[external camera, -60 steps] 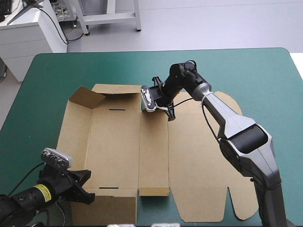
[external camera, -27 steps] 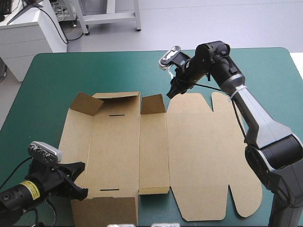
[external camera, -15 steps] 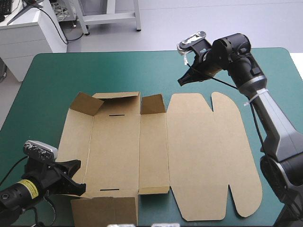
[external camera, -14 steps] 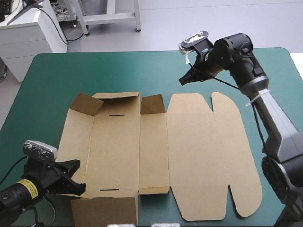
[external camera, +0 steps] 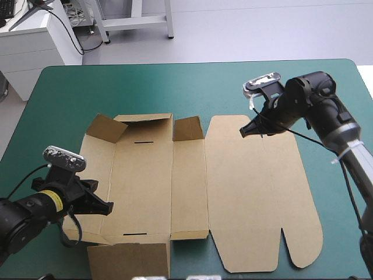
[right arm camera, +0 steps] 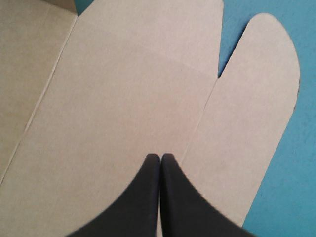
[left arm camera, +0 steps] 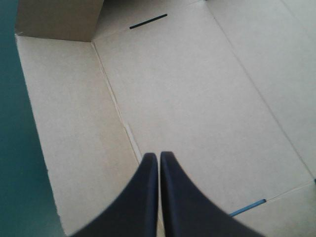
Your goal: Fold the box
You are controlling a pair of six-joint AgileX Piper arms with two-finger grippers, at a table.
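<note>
The brown box (external camera: 245, 192) lies as a cut sheet on the teal-green cover, its wide lid panel flat on the right. At its far left, a corner flap (external camera: 108, 125) and a small flap (external camera: 187, 128) stand raised. My left gripper (external camera: 102, 207) is shut with nothing in it, well above the left side panel near the front. In the left wrist view the left gripper (left arm camera: 159, 156) points along the panel's crease on the box (left arm camera: 197, 98). My right gripper (external camera: 244, 133) is shut with nothing in it, over the lid's far edge. The right gripper (right arm camera: 160, 157) sits above the crease beside a rounded tab (right arm camera: 256, 108).
A front flap (external camera: 128, 256) of the box lies close to the table's near edge. The teal-green cover (external camera: 175, 87) shows in a broad band beyond the box and in a narrower strip (external camera: 344, 192) to its right.
The right arm moved to the right and rose to hover over the lid's far edge. The left gripper moved in over the box's left panel.
</note>
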